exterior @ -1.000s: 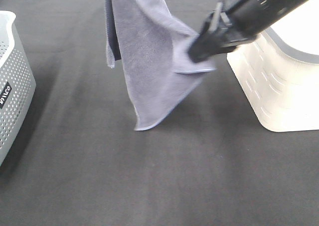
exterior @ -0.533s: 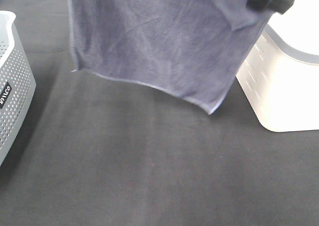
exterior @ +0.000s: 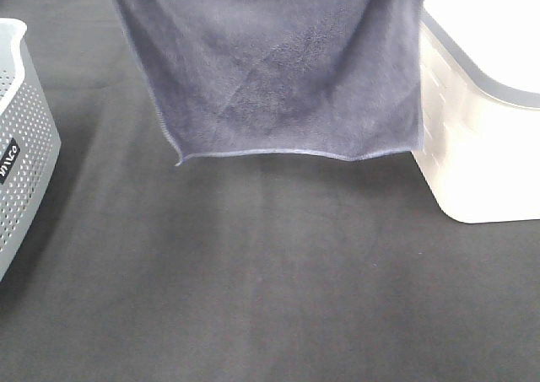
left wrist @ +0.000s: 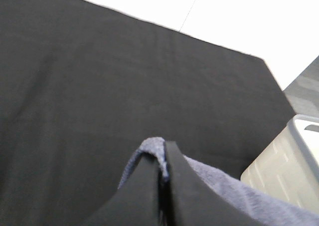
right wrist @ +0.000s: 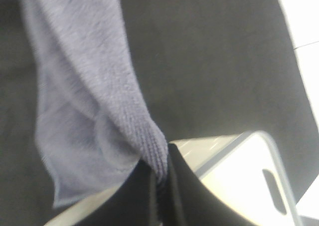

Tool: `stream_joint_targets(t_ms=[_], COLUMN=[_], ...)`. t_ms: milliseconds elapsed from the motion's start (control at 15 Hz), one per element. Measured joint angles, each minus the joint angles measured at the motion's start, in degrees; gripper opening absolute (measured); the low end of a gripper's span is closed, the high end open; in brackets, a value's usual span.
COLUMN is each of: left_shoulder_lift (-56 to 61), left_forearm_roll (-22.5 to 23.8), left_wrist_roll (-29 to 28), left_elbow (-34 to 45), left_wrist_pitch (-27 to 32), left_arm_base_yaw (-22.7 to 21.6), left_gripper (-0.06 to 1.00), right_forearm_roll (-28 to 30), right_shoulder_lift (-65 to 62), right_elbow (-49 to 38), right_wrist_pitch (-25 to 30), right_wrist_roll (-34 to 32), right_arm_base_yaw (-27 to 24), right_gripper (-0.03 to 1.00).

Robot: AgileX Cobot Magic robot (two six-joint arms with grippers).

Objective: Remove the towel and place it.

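Towel (exterior: 278, 70) hangs spread between grey basket (exterior: 25, 146), white basket (exterior: 481, 146).

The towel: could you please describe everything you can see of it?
The towel is a slate grey-purple, fuzzy microfibre cloth with a stitched hem. It hangs spread out, lower edge clear of the black table, its top out of the high view. The left gripper and right gripper each pinch a top corner; nothing else visibly touches it.
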State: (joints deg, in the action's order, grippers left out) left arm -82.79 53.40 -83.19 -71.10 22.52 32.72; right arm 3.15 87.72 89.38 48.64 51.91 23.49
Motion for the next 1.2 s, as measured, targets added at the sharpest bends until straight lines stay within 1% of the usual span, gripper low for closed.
stream_joint_targets(t_ms=[67, 200, 333, 533, 600, 667, 733, 800, 867, 933, 1000, 1067, 1200], left_shoulder_lift=[-0.46, -2.75, -5.21, -11.46, -14.27, -16.84, -19.08, -20.45, -20.80, -20.80, -20.74, -20.74, -20.45], left_forearm_roll=[1.83, 2.29, 2.35, 3.55, 3.84, 4.01, 4.30, 5.39, 6.30, 6.59, 6.59, 6.59, 5.79], left_wrist_roll=[-1.95, -4.13, -4.30, -4.07, -3.50, -2.98, -2.12, 0.06, 2.75, 5.04, 7.22, 9.74, 14.67], left_elbow=[0.00, 0.06, 0.06, -1.20, -2.92, -5.27, -8.31, -10.94, -11.92, -11.23, -8.48, -4.18, 4.30], left_wrist_pitch=[-1.32, -3.32, -11.17, -27.22, -31.00, -33.17, -33.92, -34.26, -34.66, -35.12, -35.47, -35.64, -35.47], left_arm_base_yaw=[-1.32, -6.02, -11.29, -19.48, -21.43, -22.80, -23.49, -23.72, -23.72, -23.49, -23.03, -22.00, -18.56], left_gripper=[0.00, 0.00, 0.00, 0.00, 0.00, 0.00, 0.00, 0.00, 0.00, 0.00, 0.00, 0.00, 0.00], right_forearm_roll=[-0.80, -2.18, -3.15, -3.15, -3.15, -3.15, -3.15, -3.15, -3.15, -3.50, -4.30, -4.58, -4.64], right_shoulder_lift=[0.74, 3.72, 7.85, 13.81, 15.81, 17.88, 19.60, 21.20, 22.12, 22.29, 21.77, 20.80, 17.36], right_elbow=[0.00, 0.00, 0.00, 1.20, 2.69, 4.64, 6.93, 9.40, 10.49, 9.97, 7.51, 3.09, -8.02], right_wrist_pitch=[-2.46, -5.90, -11.97, -22.80, -26.59, -28.88, -29.74, -30.19, -30.77, -30.83, -31.05, -31.86, -34.26], right_wrist_roll=[-0.57, -0.92, -0.97, -2.52, -2.52, -2.52, -2.58, -2.58, -2.58, -2.58, -2.58, -2.35, -1.78], right_arm_base_yaw=[0.00, 0.00, 0.00, 0.00, -0.17, -0.23, -0.57, -0.97, -1.15, -1.15, -1.15, -1.15, -1.15], right_gripper=[0.02, 0.02, 0.02, 0.02, 0.02, 0.02, 0.02, 0.02, 0.02, 0.02, 0.02, 0.02, 0.02])
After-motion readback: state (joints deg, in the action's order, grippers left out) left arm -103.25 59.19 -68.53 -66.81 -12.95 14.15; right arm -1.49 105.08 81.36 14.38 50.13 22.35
